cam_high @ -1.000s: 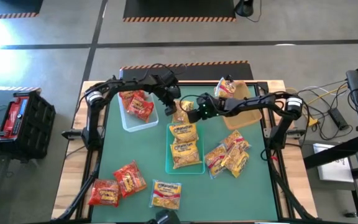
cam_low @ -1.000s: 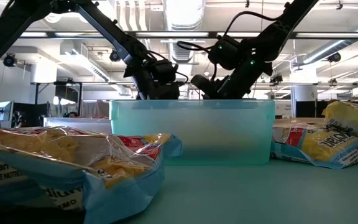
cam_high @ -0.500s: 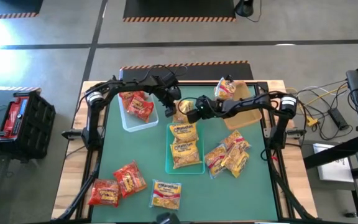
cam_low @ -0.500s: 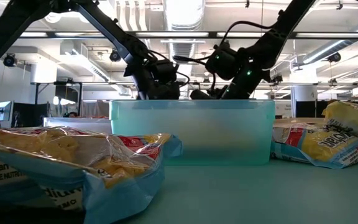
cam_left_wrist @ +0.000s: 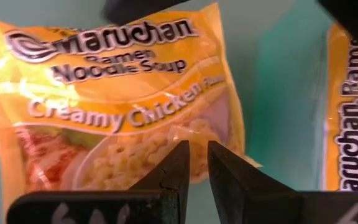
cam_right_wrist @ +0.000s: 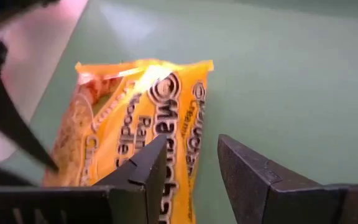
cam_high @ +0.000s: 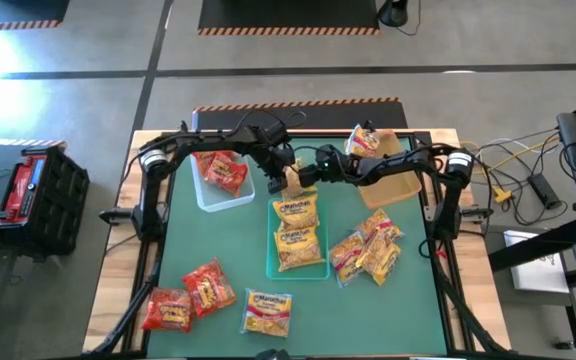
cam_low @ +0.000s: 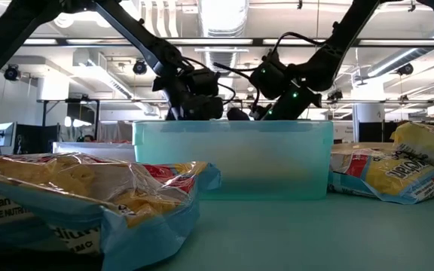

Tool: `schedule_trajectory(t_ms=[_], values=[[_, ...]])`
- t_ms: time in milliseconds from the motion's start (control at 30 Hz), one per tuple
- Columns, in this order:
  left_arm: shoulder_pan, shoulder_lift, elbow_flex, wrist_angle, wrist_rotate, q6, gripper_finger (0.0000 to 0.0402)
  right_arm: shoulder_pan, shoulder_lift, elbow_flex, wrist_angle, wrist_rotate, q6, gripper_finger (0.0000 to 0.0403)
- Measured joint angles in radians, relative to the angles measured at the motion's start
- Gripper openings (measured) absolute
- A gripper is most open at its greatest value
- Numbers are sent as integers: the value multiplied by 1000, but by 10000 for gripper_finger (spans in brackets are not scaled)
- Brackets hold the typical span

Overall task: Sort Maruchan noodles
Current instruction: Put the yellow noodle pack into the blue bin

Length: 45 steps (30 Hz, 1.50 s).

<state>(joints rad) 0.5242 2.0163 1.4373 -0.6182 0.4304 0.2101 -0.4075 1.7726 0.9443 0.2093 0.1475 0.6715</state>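
Note:
A yellow Maruchan Creamy Chicken packet (cam_high: 294, 184) (cam_left_wrist: 123, 106) (cam_right_wrist: 135, 118) sits on the green mat between the clear bin and the tan bin, just beyond the teal bin's far end. My left gripper (cam_high: 287, 176) (cam_left_wrist: 197, 149) is over it, its fingers nearly together above the packet. My right gripper (cam_high: 308, 172) (cam_right_wrist: 191, 152) is open on the packet's other side, one finger over the packet, the other over bare mat. Whether it touches I cannot tell. In the low view the teal bin (cam_low: 232, 158) hides the packet. My left gripper has its two fingers over the yellow packet near one short edge (cam_left_wrist: 194, 169), coming from above and pointing down. The fingertips (cam_left_wrist: 180, 155) overlap the printed noodle picture. Whether the packet is lifted or lies on the mat cannot be told.
The teal bin (cam_high: 270, 245) holds two yellow packets; the clear bin (cam_high: 208, 196) holds red-orange ones; the tan bin (cam_high: 400, 182) has a yellow-pink packet at its far corner. Loose packets lie near-left (cam_high: 183, 295), near-middle (cam_high: 268, 312) and right (cam_high: 368, 250) on the mat.
My right gripper has moved a little toward the table's far side, beside the yellow packet. My left gripper has barely moved, over the same packet.

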Motion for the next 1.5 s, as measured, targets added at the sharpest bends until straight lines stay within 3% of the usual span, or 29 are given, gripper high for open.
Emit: schedule_trajectory(t_ms=[233, 400, 833, 1300, 1500], values=[[10, 0, 0, 2, -7, -10, 40, -1, -31, 0, -59, -98, 21, 132], [9, 0, -19, 11, -130, -10, 40, -6, -31, 0, -56, -153, 65, 137], [15, -8, -136, 141, -111, -118, 40, -19, -35, 0, -60, -252, 106, 206], [15, -5, -140, 137, -119, -127, 40, -67, -68, 0, -122, -255, 126, 209], [15, -6, -140, 130, -124, -145, 40, -63, -68, 0, -122, -303, 144, 209]])
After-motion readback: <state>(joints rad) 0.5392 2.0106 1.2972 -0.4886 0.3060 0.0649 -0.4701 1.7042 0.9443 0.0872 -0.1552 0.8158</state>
